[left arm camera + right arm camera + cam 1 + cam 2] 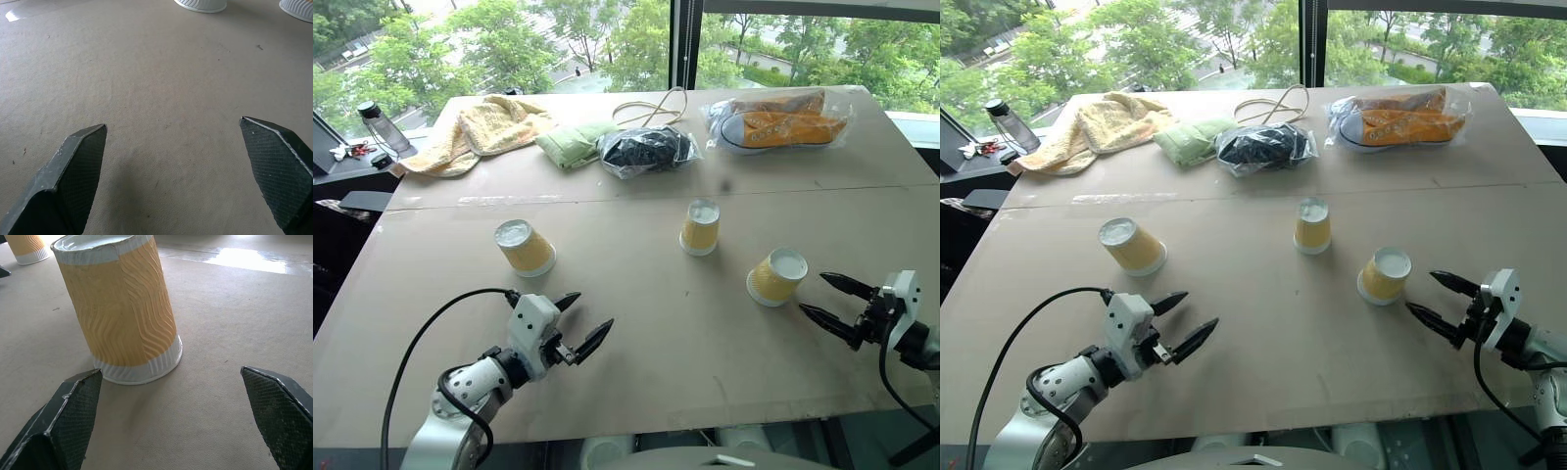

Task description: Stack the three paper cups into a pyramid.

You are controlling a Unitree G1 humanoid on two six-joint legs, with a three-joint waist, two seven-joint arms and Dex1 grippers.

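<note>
Your three paper cups point(700, 226) sit upside down, apart, mid-frame. Left gripper point(583, 328) lower left and right gripper point(830, 303) lower right both gape wide, holding nothing.

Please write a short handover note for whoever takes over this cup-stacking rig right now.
Left gripper: open, empty, hovering over bare table near the front edge, with the left cup beyond it.
Right gripper: open, empty, pointing at the right cup, close to it but not touching.
Cups: all three stand upside down and apart on the table; the middle cup sits farther back than the other two.
Done: nothing stacked yet.
Left: bring two cups side by side as a base, then set the third on top to form the pyramid. The right cup looks like the likeliest first pick.
</note>
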